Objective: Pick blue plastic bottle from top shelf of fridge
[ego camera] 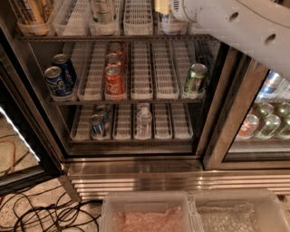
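Observation:
The fridge (136,174) stands open in front of me. Its top shelf (113,38) runs across the top of the view, lined with white slotted trays. My white arm reaches in from the upper right, and the gripper (162,6) is at the very top edge over the right-hand trays, mostly cut off. Only the base of a clear bottle (171,26) shows under the arm's end, in a tray; I cannot tell whether it is the blue plastic bottle. A green-and-white labelled bottle (103,10) stands further left on the same shelf.
The middle shelf holds blue cans (59,78), red cans (113,77) and a green can (195,79). The lower shelf holds two cans (97,125) and a small water bottle (144,120). A closed glass door (263,122) is on the right. Cables (41,213) lie on the floor, with clear bins (149,213) below.

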You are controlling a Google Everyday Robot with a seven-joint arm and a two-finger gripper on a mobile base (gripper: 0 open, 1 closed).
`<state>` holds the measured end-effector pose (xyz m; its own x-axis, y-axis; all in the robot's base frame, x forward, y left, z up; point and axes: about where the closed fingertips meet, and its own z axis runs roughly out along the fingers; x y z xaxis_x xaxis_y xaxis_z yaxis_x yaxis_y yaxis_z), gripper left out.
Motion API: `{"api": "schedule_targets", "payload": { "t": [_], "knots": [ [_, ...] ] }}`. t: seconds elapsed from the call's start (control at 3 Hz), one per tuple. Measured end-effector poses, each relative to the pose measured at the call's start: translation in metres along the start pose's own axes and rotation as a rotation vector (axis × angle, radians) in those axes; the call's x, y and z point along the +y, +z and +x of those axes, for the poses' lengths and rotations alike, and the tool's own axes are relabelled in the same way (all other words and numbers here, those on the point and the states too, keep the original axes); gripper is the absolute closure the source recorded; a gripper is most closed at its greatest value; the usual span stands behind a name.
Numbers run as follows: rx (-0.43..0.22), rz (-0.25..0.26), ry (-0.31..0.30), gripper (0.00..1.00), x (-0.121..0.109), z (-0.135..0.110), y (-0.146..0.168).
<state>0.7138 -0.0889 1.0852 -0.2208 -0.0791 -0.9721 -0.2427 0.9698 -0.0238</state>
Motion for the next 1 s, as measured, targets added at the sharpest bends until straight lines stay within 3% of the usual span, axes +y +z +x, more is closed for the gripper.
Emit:
{"api": "schedule_targets", "payload": {
  "t": [0.67,1.0],
  "knots": [
    [0.000,0.000,0.000,0.94,0.0000,0.0000,0.0000],
    [0.013,-0.020,0.023,1.00,0.0020,-0.0045,-0.0075]
  ]
}}
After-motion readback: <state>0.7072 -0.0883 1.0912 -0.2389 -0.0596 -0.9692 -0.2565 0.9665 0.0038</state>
